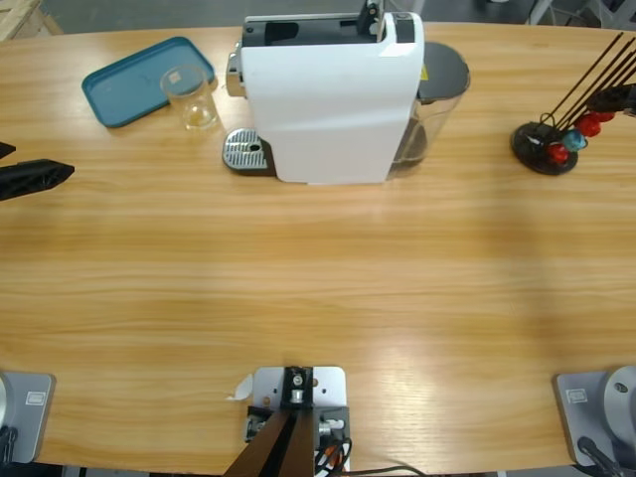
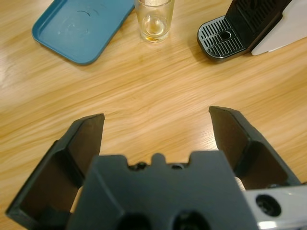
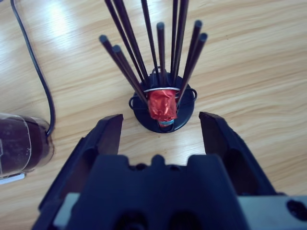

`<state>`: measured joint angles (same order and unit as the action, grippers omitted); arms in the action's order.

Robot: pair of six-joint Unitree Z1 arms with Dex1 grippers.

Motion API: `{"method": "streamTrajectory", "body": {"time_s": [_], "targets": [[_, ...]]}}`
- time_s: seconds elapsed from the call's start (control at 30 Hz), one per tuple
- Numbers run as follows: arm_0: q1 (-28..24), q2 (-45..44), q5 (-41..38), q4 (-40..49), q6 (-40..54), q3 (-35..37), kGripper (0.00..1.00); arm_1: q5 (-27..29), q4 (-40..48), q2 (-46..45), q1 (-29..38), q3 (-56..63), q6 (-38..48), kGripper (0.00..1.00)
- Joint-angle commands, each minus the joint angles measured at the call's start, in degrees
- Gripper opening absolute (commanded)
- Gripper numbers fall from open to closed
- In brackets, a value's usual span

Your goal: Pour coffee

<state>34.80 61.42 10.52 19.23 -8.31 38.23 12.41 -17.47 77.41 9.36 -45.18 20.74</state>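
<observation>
Both grippers hang spread and empty: the left gripper faces the glass, seemingly empty, and the right gripper the capsule rack, apparently ready to load.

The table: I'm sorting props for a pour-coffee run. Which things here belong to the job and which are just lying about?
For the job:
- clear glass, empty, beside the tray
- white coffee machine with its drip grate
- red capsule in the black capsule rack

Lying about:
- blue tray
- black cable

No poured coffee shows yet.
</observation>
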Motion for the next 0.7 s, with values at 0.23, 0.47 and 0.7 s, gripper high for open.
{"method": "streamTrajectory", "body": {"time_s": [0.23, 0.47, 0.7], "targets": [[0.35, -0.53, -0.5, -0.77, 0.14, -2.2, 0.945, 0.68, 0.68, 4.89, -1.0, 0.35, -1.76, 0.706], [0.35, -0.95, -0.58, -0.95, 0.14, -2.46, 0.945, 1.04, 2.09, 5.69, -1.28, 0.37, -2.02, 0.706], [0.35, -0.95, -0.58, -0.95, 0.14, -2.49, 0.945, 1.04, 2.09, 5.81, -1.28, 0.44, -2.13, 0.646]]}}
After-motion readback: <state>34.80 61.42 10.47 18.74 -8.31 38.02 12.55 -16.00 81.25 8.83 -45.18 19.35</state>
